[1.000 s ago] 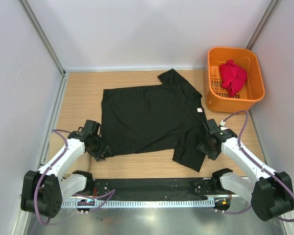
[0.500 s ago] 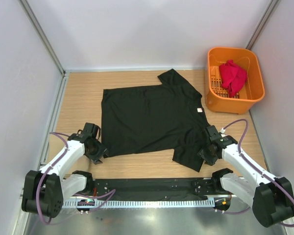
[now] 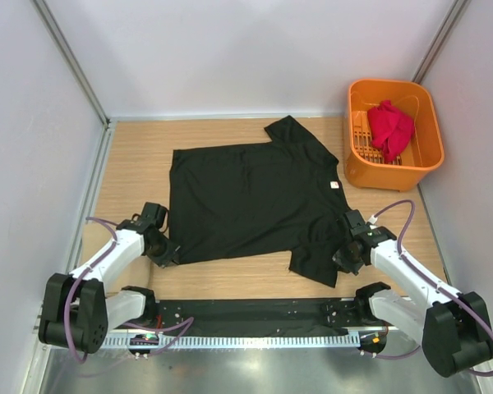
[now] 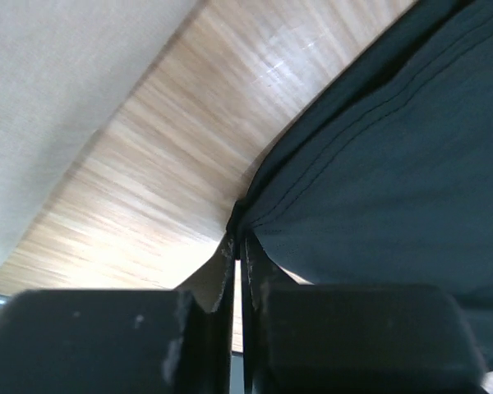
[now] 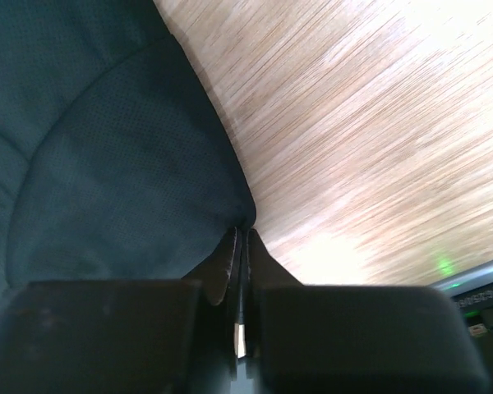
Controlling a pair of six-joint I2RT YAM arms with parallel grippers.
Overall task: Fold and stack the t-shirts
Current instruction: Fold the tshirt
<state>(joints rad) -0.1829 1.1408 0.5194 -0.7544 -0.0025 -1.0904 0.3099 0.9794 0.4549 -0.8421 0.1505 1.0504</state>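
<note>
While the large black cloth t-shirt (image 3: 246,197) lies flat on the wooden worktop (image 3: 131,164), the left tool (image 3: 166,254) and right tool (image 3: 343,258) each clamp its near edge; the bright red t-shirt (image 3: 390,127) sits in the orange plastic basket (image 3: 427,156).

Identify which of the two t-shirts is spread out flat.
The black t-shirt, spread across the wooden table; the red t-shirt sits crumpled inside the orange basket.
</note>
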